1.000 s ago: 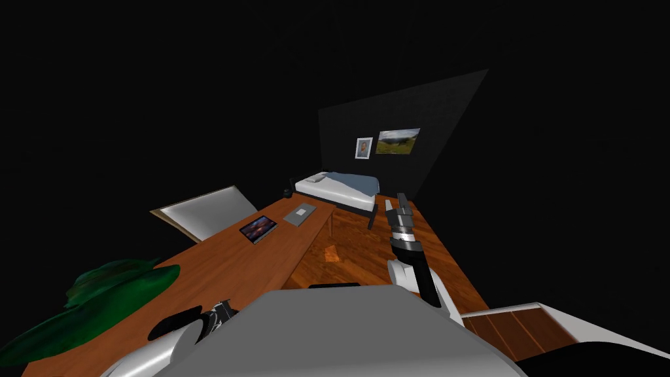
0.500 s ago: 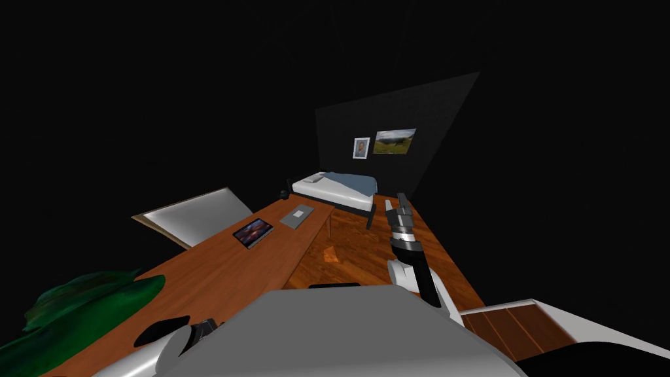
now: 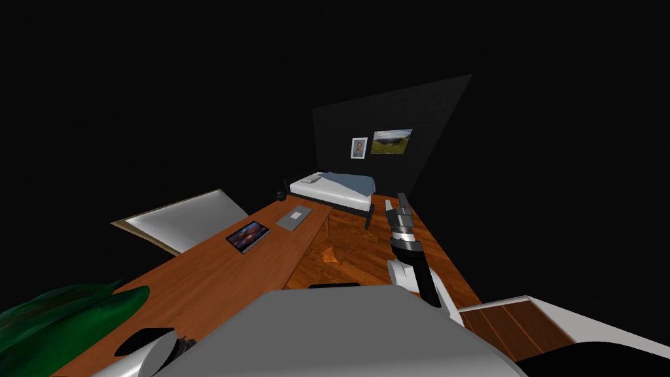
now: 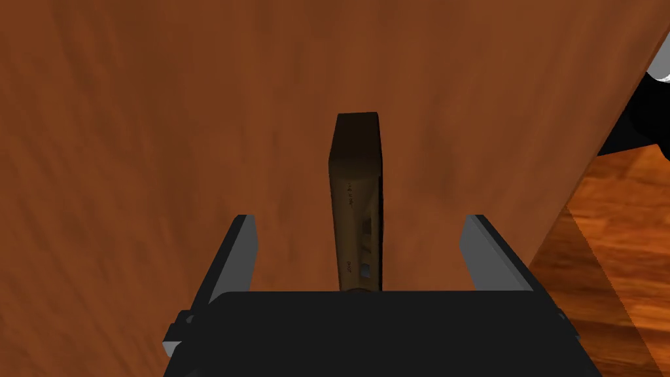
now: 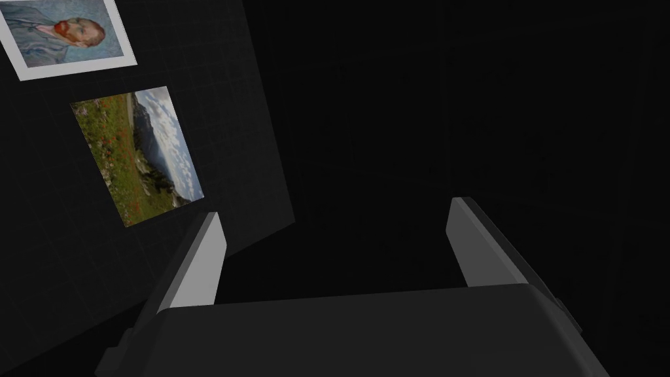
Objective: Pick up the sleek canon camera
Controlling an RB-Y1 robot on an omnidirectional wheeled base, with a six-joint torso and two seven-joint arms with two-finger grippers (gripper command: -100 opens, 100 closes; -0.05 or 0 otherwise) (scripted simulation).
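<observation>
— So, which step is this?
— Pre-grasp, I'd say. The left gripper [image 4: 360, 219] hangs over the desk [image 4: 131, 131], its fingers wide apart and holding nothing. The camera [image 4: 355, 196] (a slim dark slab, seen edge-on) sits on the desk between them, touching neither.
— And next?
— Probably lower a little, then close on its broad faces, squarely so it can't twist out.
— The other arm?
— The right gripper [image 3: 398, 204] is held out over the floor [image 3: 366, 249], likewise spread and empty.
</observation>
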